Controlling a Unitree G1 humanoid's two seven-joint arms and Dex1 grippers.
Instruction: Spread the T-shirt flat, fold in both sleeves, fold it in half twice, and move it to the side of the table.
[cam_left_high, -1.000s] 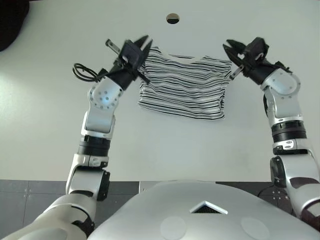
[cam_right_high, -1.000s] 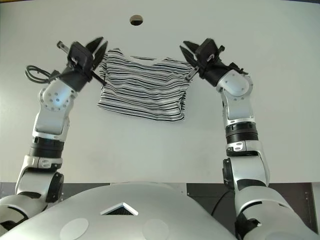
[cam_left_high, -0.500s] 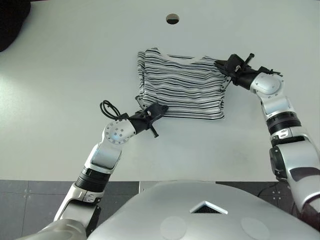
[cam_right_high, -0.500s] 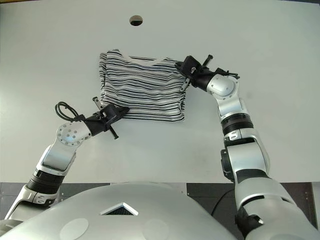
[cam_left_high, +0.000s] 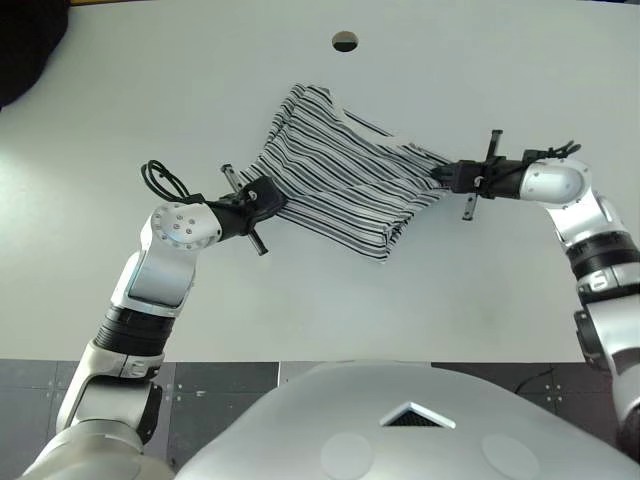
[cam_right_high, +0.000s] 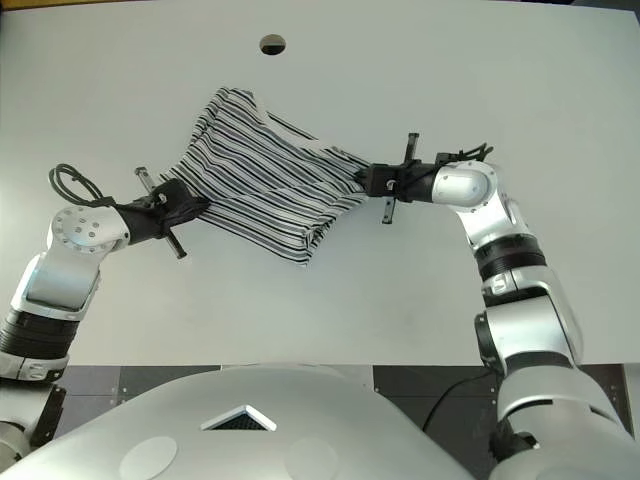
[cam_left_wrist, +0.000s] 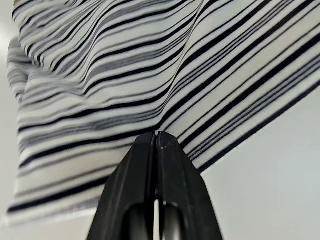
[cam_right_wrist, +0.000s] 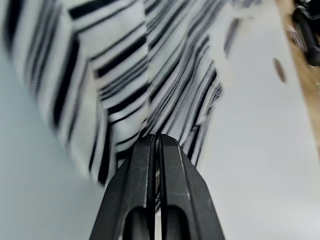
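A white table (cam_left_high: 110, 90) carries the striped T-shirt (cam_left_high: 335, 180) near the middle, stretched on a slant. The left gripper (cam_left_high: 268, 197) and right gripper (cam_left_high: 442, 177) are each clamped tight on opposite edges of it. The cloth looks light and limp, likely best held at its corners.

- The left arm (cam_left_high: 160, 275) is showing smooth silver shells, with a round joint cap (cam_left_high: 180, 226) dotted by a ring of small screws.
- A black cable (cam_left_high: 158, 180) is looping out beside that cap.
- Black ribbed bands (cam_left_high: 128, 328) are ringing both arms.
- The left gripper (cam_left_wrist: 156, 134) and right gripper (cam_right_wrist: 155, 136) are showing matte black, tapering fingers.
- The right arm (cam_left_high: 600, 235) is gleaming silver, with thin black wires (cam_left_high: 566, 150) curling at its rounded joint.
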